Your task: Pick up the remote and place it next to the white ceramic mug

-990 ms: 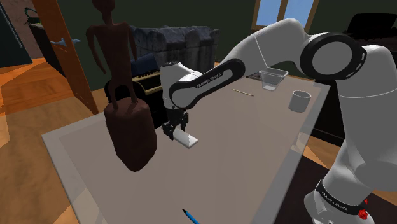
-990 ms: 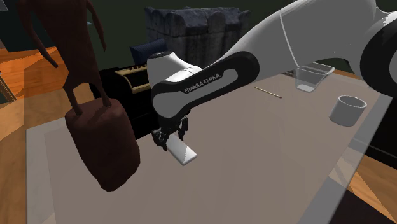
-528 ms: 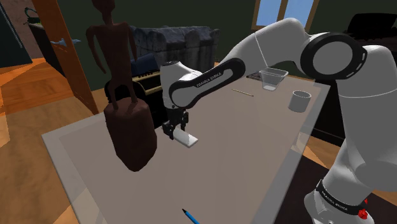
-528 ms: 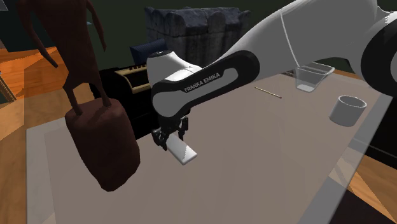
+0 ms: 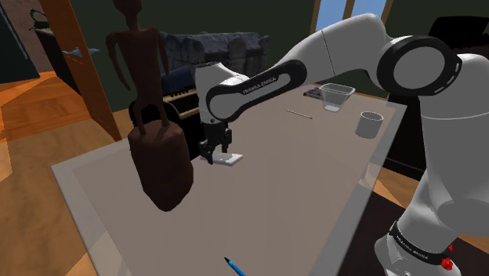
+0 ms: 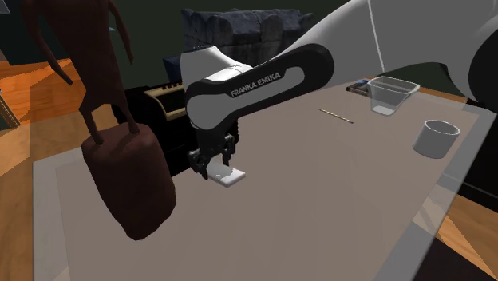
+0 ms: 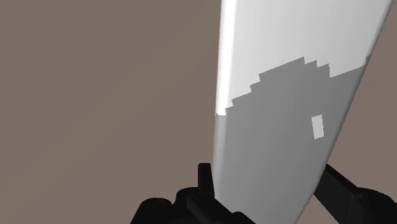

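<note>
Gripper [image 6: 211,166] clasps the white remote [image 6: 231,178] by one end.
Stiff, light, probably slippery slab; mug [image 6: 435,137] stands near three o'clock.

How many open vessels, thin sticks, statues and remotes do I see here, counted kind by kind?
Open vessels: 2 (mug, clear cup)
Thin sticks: 2 (blue pen, pale stick)
Statues: 1 (brown statue)
Remotes: 1 (remote, held by the gripper)
Total: 6

Remote [image 7: 286,95] partly outside wrist view.
</note>
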Controlling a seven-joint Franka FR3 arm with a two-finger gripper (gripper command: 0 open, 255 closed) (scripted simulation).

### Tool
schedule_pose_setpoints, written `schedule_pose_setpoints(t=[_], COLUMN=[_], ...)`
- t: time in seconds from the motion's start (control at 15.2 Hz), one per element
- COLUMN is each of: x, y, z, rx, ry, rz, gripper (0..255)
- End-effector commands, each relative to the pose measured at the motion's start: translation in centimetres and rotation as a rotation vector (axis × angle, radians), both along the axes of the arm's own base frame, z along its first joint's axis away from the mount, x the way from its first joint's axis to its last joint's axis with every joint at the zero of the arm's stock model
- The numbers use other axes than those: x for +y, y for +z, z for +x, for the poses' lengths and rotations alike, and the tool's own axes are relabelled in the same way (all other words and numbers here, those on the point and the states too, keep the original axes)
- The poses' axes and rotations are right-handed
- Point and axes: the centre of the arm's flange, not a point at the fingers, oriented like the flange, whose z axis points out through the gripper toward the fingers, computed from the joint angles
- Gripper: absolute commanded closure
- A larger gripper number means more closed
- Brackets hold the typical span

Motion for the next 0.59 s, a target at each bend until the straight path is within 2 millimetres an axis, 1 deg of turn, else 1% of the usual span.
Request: schedule_pose_setpoints(t=[0.0,0.53], x=[-0.1,-0.1], y=[1.3,5.5], z=[-0.1,-0.1], rx=[-0.002,-0.002], ry=[0.000,0.000], rz=[0.001,0.001], gripper=[255,255])
